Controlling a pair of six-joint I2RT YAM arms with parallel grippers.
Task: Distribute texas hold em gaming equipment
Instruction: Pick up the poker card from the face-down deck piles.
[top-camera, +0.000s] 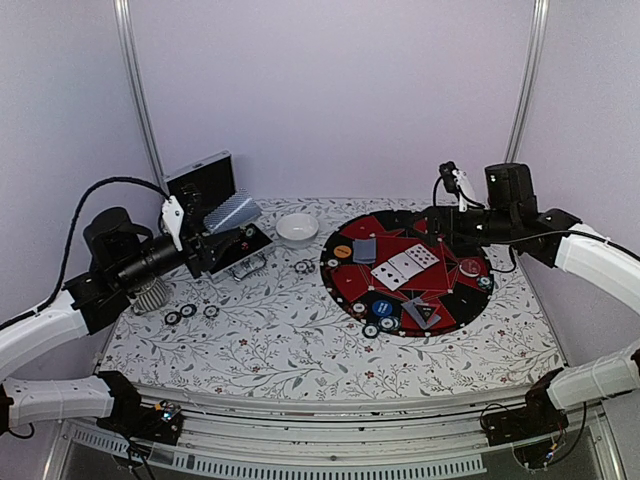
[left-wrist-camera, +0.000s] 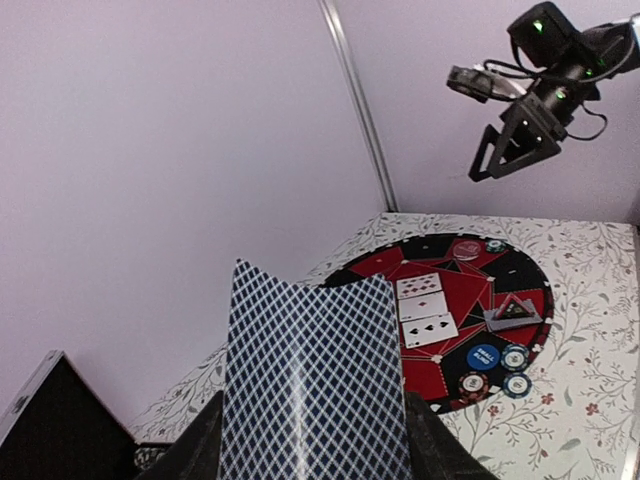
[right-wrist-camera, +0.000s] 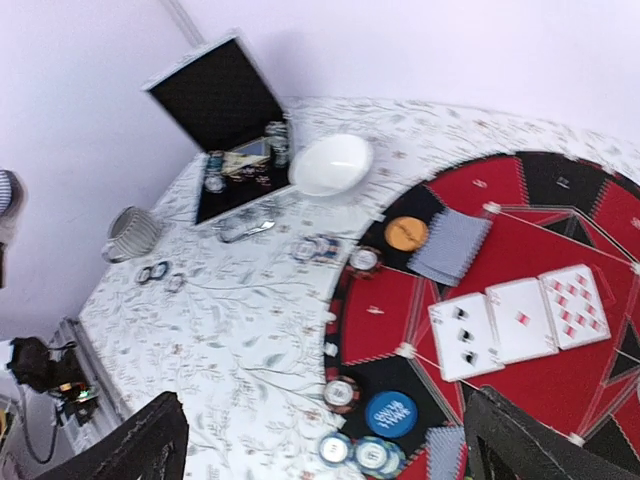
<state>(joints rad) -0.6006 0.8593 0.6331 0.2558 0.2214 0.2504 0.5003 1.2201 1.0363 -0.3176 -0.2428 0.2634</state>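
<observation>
My left gripper (top-camera: 228, 236) is shut on playing cards (top-camera: 233, 211) with blue-lattice backs and holds them roughly flat above the table's left side; in the left wrist view the cards (left-wrist-camera: 310, 370) fill the gap between the fingers (left-wrist-camera: 432, 452). My right gripper (top-camera: 442, 226) hovers open and empty over the round red-and-black mat (top-camera: 440, 298), its fingers (right-wrist-camera: 145, 442) wide apart. On the mat lie three face-up cards (top-camera: 405, 265), face-down cards (top-camera: 364, 250), an orange disc (top-camera: 343, 251), a blue disc (top-camera: 382, 306) and several chips (top-camera: 371, 330).
A white bowl (top-camera: 297, 227) sits behind the mat's left edge. The open black case (top-camera: 205, 182) stands at the back left. Three loose chips (top-camera: 188, 312) lie on the flowered cloth at the left, more chips (top-camera: 302, 267) near the mat's rim.
</observation>
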